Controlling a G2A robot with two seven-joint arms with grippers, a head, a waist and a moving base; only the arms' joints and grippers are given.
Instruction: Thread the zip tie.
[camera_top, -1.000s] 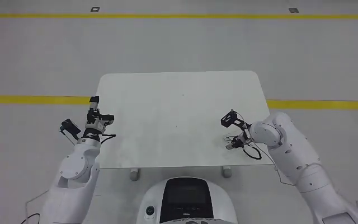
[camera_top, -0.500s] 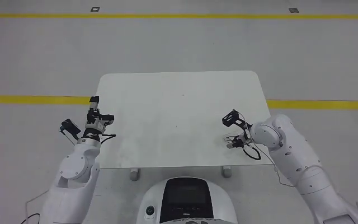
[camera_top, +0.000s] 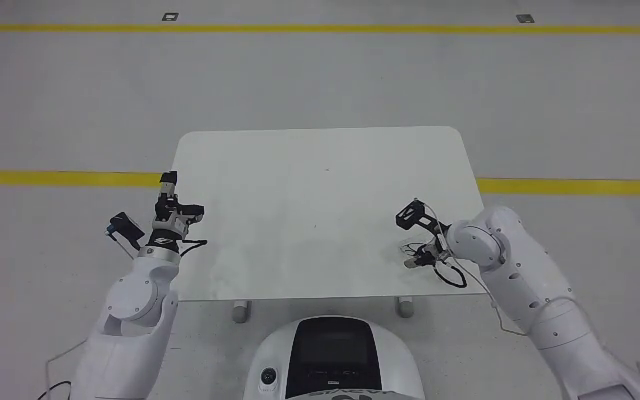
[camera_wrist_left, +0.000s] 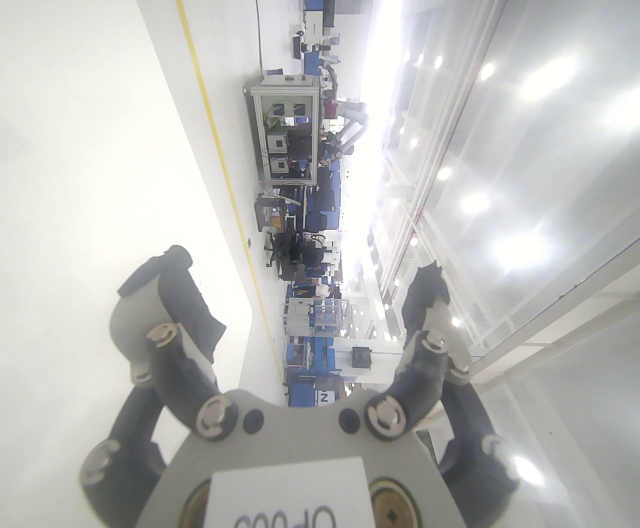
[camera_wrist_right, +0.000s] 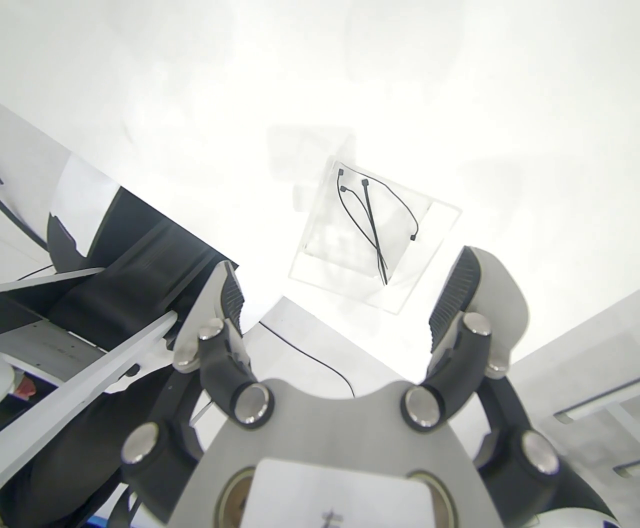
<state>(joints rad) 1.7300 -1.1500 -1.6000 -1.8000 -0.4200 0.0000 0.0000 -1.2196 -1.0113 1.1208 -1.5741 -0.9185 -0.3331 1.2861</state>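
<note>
Right gripper (camera_wrist_right: 347, 272) hangs over the white rectangular table (camera_top: 320, 200) near its edge, ribbed fingers spread wide and holding nothing; left gripper (camera_wrist_left: 300, 265) sits at the table's left edge, likewise wide and empty. Thin black plastic zip ties (camera_wrist_right: 370, 220), crossed over one another, lie in a shallow clear square tray (camera_wrist_right: 435, 240) on the table, close to its edge, in front of the right gripper.
</note>
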